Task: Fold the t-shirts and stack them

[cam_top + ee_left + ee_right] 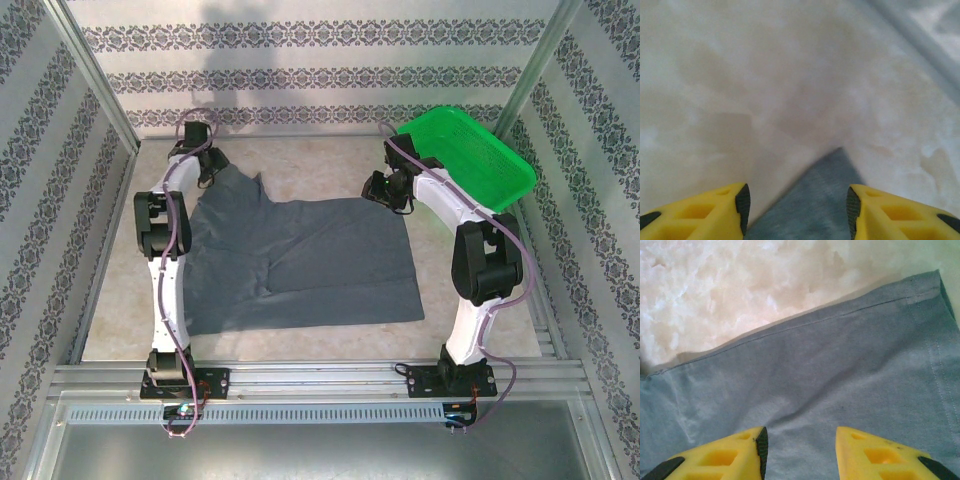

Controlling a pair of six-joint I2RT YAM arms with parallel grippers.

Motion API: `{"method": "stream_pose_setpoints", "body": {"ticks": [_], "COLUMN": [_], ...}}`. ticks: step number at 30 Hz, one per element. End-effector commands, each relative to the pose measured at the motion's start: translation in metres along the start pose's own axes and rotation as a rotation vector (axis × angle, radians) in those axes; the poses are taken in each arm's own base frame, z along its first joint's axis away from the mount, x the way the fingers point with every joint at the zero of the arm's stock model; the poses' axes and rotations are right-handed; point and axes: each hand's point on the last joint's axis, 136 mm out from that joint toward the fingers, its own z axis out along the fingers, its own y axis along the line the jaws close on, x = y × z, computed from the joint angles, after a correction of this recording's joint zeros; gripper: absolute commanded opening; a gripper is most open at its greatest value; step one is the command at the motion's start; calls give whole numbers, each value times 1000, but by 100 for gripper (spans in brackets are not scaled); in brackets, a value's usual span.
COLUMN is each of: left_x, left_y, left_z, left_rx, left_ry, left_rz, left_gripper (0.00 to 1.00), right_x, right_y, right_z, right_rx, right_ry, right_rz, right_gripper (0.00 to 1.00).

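One plain slate-grey soft-fabric t-shirt (300, 260) spread flat on pale marbled table (330, 165) between arms; bright green plastic basket (470, 155) far right. At its far-left corner, left gripper (207, 165); at far-right hem, right gripper (395, 192).

Left wrist: jaws parted, pointed t-shirt corner (820, 192) between pads, unpinched.

Right wrist: jaws parted well above t-shirt (840, 365), hem ahead.

Likely light, limp, drapey; pinch at corners.

The t-shirt (300, 260) is seen as plain dark grey. The basket (505, 165) is coloured bright green. The table (320, 165) is blotched cream. Grey flowery stripes are printed on white walls (300, 60).
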Motion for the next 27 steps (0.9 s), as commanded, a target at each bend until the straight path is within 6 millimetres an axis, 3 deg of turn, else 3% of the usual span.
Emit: {"method": "stream_pose_setpoints", "body": {"ticks": [1,4,11,14,18,19,21,27], "left_x": [11,25,64,78,89,87,74,15], "left_y": [-1,8,27,39,55,58,60,67], "left_z": [8,15,21,19,11,9,-2,-47], "left_rx": [-123,-207,-318,-362,-395,-399,-397,-362], "left_ry": [-12,39,177,232,311,313,292,137], "left_rz": [91,88,66,59,22,14,-2,-41], "left_gripper": [60,63,61,50,27,22,0,0], "right_x": [8,11,7,5,2,1,-3,-26], "right_y": [-2,-6,-12,-14,-16,-16,-18,-35], "right_z": [-6,-5,-5,-3,0,0,2,17], "right_rx": [-6,-5,-9,-8,-1,1,16,136], "right_ry": [21,31,27,26,22,16,-2,-92], "right_rz": [4,8,27,31,34,35,32,37], "right_gripper": [41,41,41,41,41,41,41,39]}}
